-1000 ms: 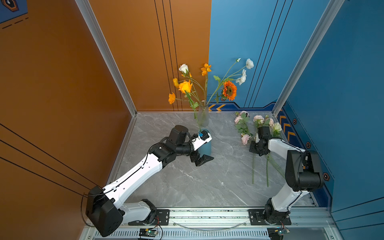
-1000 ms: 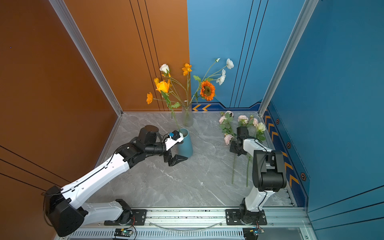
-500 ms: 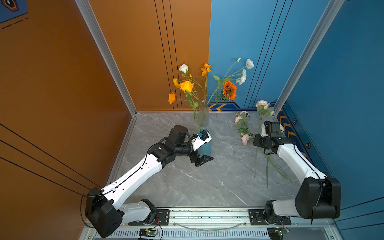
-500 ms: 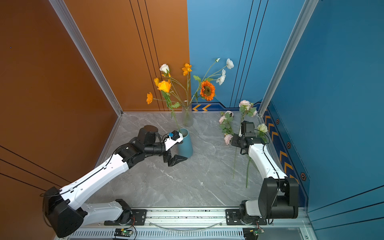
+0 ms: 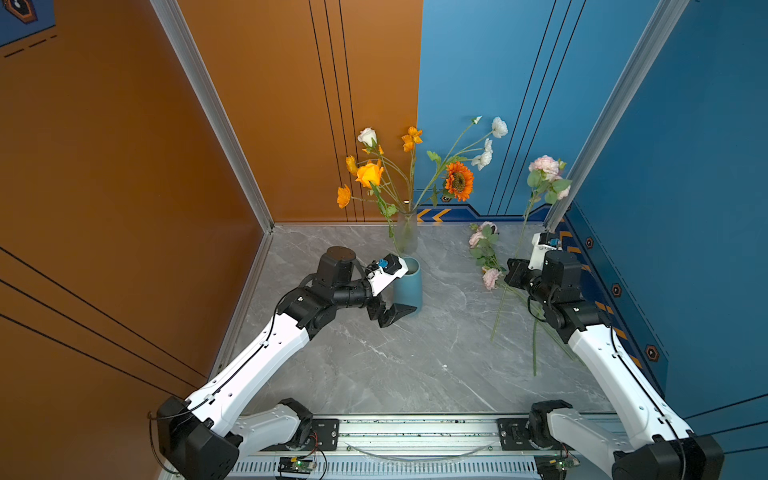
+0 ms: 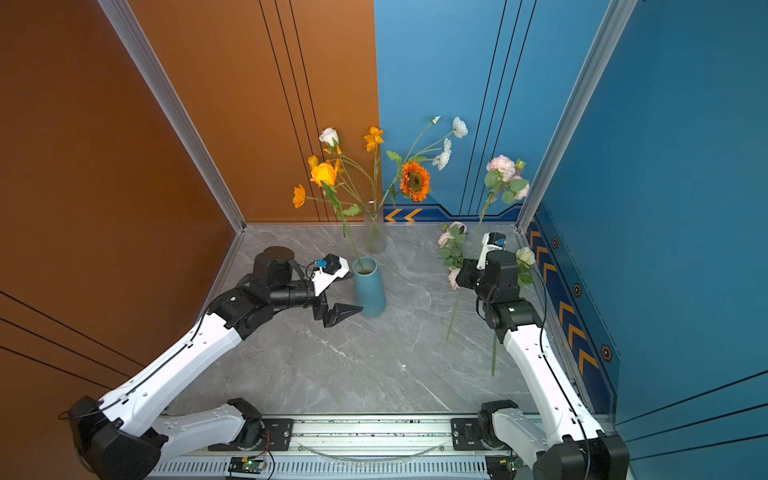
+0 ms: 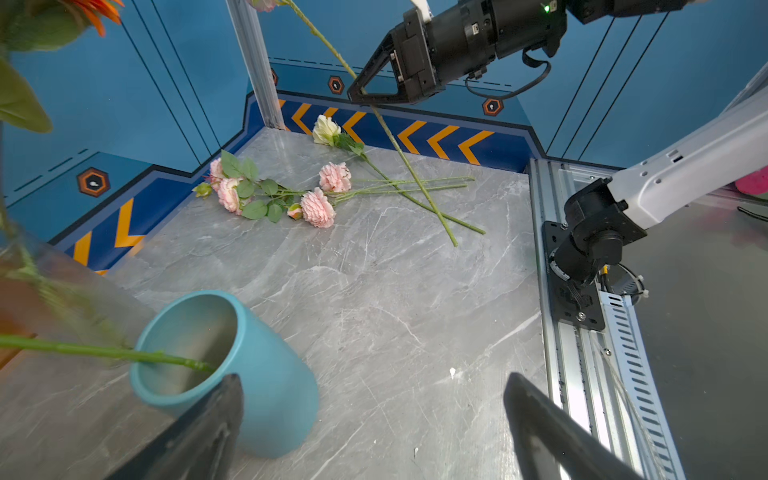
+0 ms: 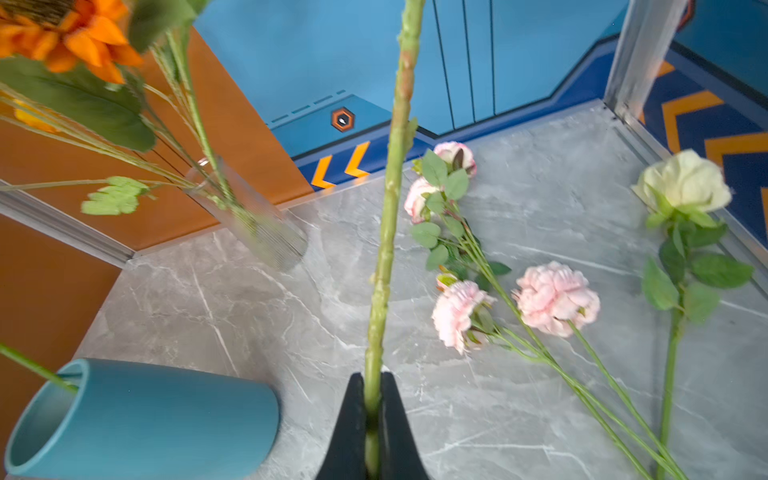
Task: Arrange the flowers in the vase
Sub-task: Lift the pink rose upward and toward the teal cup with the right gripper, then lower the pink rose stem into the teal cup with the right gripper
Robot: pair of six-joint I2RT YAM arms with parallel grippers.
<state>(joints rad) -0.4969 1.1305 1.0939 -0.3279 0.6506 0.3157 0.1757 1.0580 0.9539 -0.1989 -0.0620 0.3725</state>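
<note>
Clamped shut, the right end effector (image 8: 372, 384) grips the long green stem of a pink-bloomed flower (image 8: 388, 232). I see the stem tilted steeply, with the bloom raised high against the blue wall (image 5: 478, 62) in both top views. I cannot tell whether the stem's lower tip clears the grey marbled bench (image 5: 374, 365).

On the other side, the left end effector (image 6: 345, 311) is raised with its jaws spread wide and nothing between them. It is just beside the mouth of the tall teal ceramic vase (image 6: 370, 286); I cannot tell whether one finger touches it.

Around the right end effector the loose flowers lie flat on the bench. I count several pink ruffled blooms (image 7: 318, 208) on leafy stems that cross one another, and a cream rose (image 8: 683, 180) nearer the side wall.

The teal vase stands upright with a single stem in it, that of a yellow-orange rose (image 6: 324, 174) leaning toward the orange wall (image 5: 270, 83). Just behind it, close to the back wall, stands a clear ribbed glass vase (image 5: 406, 232). It holds small orange blooms (image 5: 411, 137), white blooms (image 5: 484, 158) and an orange sunflower (image 5: 458, 180), all fanning outward.
</note>
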